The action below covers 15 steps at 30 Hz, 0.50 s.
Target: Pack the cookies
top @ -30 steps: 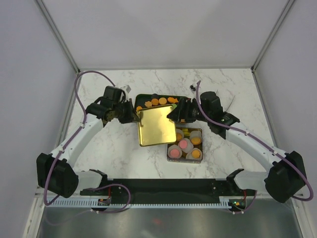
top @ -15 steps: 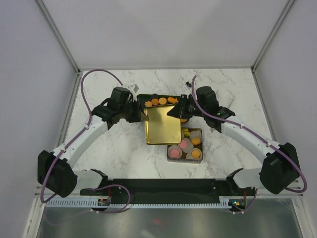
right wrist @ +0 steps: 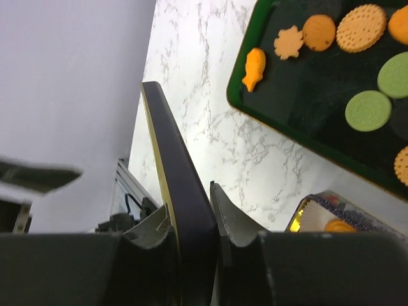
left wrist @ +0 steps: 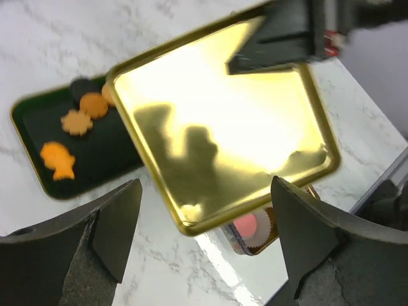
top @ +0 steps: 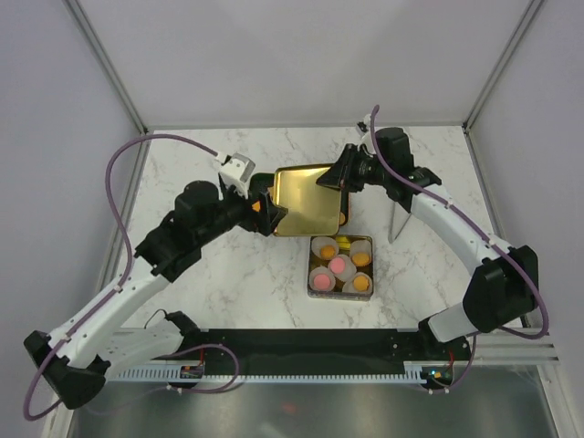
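Cookies (right wrist: 360, 29): small flat biscuits, round orange and green ones plus an orange fish and a flower shape, lie loose in a dark green rectangular tray (right wrist: 319, 83) near the middle of the desk's far edge. More cookies sit in white paper cups (top: 361, 283) inside a square silver tin (top: 308, 266), nearer the desk's front edge. A gold square metal lid (top: 306, 199) hangs over the tray and hides most of it from above. The right gripper (right wrist: 190, 220) is clamped on the lid's far-right rim. The left gripper (left wrist: 204, 185) has its jaws spread wide and grips nothing, just beside the lid's left edge. White marbled desk (top: 210, 265) underneath.
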Motion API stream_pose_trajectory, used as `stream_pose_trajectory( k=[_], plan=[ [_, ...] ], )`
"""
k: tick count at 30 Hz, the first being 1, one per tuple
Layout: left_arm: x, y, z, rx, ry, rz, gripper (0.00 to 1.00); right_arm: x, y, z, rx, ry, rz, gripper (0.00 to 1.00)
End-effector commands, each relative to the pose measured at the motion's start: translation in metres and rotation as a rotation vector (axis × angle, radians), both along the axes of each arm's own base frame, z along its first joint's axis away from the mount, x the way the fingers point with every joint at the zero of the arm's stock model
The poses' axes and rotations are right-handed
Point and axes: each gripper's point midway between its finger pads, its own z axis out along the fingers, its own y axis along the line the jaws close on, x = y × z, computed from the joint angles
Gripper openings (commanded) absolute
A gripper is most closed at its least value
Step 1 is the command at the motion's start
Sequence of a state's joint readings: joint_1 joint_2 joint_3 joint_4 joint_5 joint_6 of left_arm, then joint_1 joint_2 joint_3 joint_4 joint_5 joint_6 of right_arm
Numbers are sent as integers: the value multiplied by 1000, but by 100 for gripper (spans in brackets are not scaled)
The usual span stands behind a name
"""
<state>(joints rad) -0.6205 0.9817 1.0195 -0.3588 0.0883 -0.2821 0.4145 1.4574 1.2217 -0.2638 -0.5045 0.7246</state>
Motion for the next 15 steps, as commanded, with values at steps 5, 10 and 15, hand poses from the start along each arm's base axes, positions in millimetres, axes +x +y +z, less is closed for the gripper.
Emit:
stream_pose_trajectory(
  k=[5,10,15],
  plan=[
    [-26,-34,13,343,-464,-100,91,22,3,20,92,86,4,0],
    [-37,-60,14,489,-719,-146,91,27,5,19,118,125,7,0],
    [-41,-73,-3,570,-837,-212,91,27,5,27,132,122,-2,0]
  ],
)
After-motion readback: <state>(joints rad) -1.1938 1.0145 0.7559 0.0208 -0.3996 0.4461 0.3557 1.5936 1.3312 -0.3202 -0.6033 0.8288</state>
